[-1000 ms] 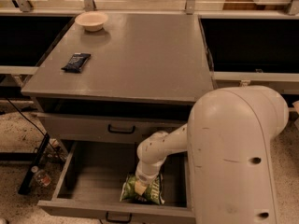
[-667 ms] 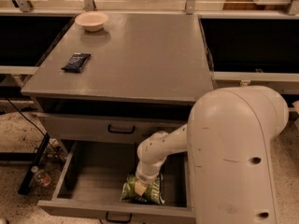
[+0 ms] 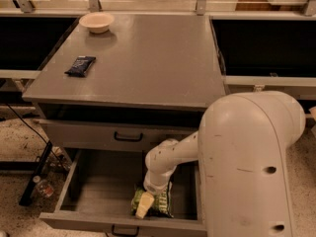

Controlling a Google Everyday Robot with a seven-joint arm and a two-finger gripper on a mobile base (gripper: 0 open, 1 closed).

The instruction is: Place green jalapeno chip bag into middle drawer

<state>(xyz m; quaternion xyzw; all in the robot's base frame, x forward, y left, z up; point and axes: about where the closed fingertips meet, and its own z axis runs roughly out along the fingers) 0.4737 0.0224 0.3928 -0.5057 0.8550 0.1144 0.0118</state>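
Note:
The green jalapeno chip bag (image 3: 159, 203) lies on the grey floor of the open middle drawer (image 3: 94, 191), near its front right. My gripper (image 3: 145, 205) reaches down into the drawer and rests on the bag's left side. One pale finger (image 3: 144, 204) shows over the bag. My large white arm (image 3: 247, 167) fills the right foreground and hides the drawer's right part.
A small dark-blue packet (image 3: 80, 65) and a cream bowl (image 3: 97, 21) sit on the grey cabinet top (image 3: 148, 58). The drawer above (image 3: 118, 135) stands slightly pulled out. Dark cables and a bottle (image 3: 42, 186) lie on the floor at left.

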